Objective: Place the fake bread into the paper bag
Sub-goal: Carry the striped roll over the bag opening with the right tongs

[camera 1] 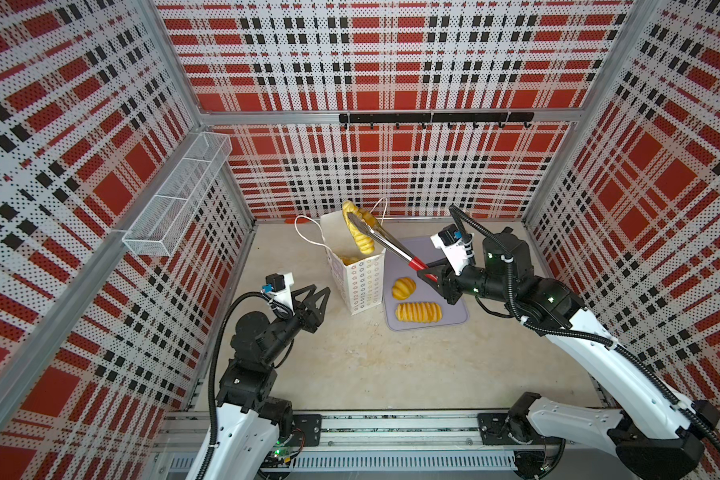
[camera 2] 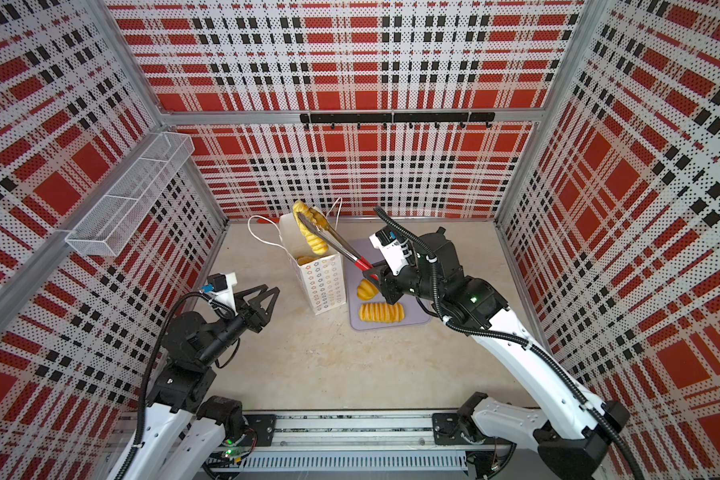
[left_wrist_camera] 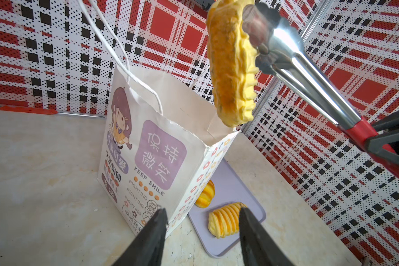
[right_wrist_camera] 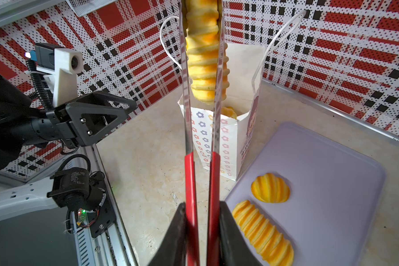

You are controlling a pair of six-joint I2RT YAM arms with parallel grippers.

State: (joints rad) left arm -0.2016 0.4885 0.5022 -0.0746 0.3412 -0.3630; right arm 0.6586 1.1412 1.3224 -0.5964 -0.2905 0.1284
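One ridged loaf is dangling over the bag, pinched in tongs I am squeezing with my closed right pincer, left pincer half-open and empty; releasing off-centre risks clipping the rim and toppling the bag.

Beige marbled tabletop with upright white paper bag just beside flat lilac tray

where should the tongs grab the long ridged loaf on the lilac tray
Probably best to pinch the long ridged loaf across its narrow middle, tongs coming down from above, one tip on each long side. It lies flat on the lilac tray, both long sides free, the round pastry just clear of it.
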